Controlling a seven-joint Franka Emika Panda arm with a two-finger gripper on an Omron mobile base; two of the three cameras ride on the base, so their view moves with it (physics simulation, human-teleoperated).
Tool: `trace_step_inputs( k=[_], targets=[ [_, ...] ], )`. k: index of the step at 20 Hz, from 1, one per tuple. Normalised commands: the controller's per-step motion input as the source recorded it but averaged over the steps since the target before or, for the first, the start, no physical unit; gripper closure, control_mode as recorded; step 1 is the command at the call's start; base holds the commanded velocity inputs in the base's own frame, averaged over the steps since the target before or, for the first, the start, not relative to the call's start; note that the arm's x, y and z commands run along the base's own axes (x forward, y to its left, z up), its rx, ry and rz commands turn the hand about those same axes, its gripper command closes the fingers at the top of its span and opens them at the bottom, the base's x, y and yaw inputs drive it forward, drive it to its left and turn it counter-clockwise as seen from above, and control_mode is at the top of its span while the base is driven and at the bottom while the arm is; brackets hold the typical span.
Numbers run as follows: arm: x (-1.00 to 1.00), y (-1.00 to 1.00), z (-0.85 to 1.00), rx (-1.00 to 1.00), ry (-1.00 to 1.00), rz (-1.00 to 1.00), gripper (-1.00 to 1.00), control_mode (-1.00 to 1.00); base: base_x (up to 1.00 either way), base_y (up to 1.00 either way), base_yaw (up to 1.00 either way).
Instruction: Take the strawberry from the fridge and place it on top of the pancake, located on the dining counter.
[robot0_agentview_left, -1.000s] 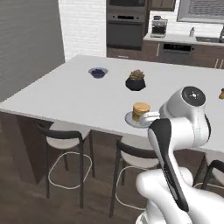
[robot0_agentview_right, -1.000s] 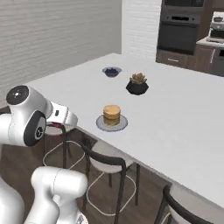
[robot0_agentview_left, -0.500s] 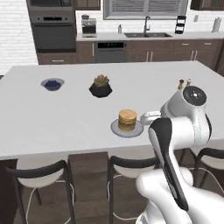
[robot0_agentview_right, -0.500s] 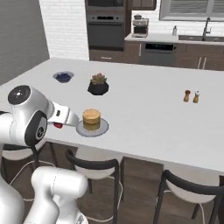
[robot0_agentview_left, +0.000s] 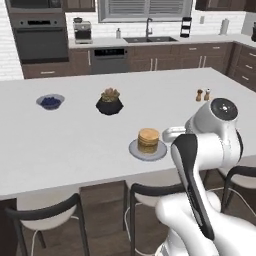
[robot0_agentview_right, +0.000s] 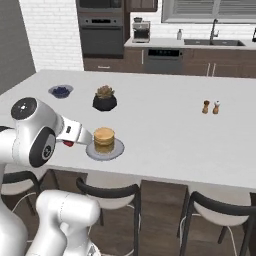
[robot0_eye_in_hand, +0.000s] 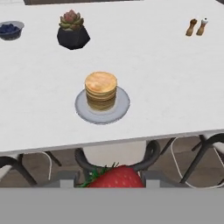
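Now that the base has swung square to the worktop's near edge, the end effector (robot0_agentview_right: 70, 143), gripping the strawberry (robot0_eye_in_hand: 116, 177), faces the pancake (robot0_eye_in_hand: 101, 90), ready to reach

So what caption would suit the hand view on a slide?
Strawberry held in the hand, short of the pancake on its plate at the counter edge.

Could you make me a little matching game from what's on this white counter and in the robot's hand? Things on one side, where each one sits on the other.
Things:
1. strawberry
2. pancake
3. potted plant
4. shakers

Places:
A. on a grey plate near the counter's front edge
B. far right of the counter, as a pair
C. held in the jaws, short of the counter
D. beyond the pancake, beside a small blue bowl

Pairs: 1-C, 2-A, 3-D, 4-B
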Motion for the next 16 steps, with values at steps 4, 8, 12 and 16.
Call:
trace_step_inputs(
  k=[4,8,12,16],
  targets=[
    [0.0,0.0,0.0,0.0,0.0,0.0,1.0,1.0,0.59,0.28,-0.17],
    [0.0,0.0,0.0,0.0,0.0,0.0,1.0,1.0,0.29,0.49,-0.13],
    [0.0,0.0,0.0,0.0,0.0,0.0,1.0,1.0,0.14,0.44,-0.03],
    [0.0,0.0,0.0,0.0,0.0,0.0,1.0,1.0,0.03,0.58,0.0]
  ],
)
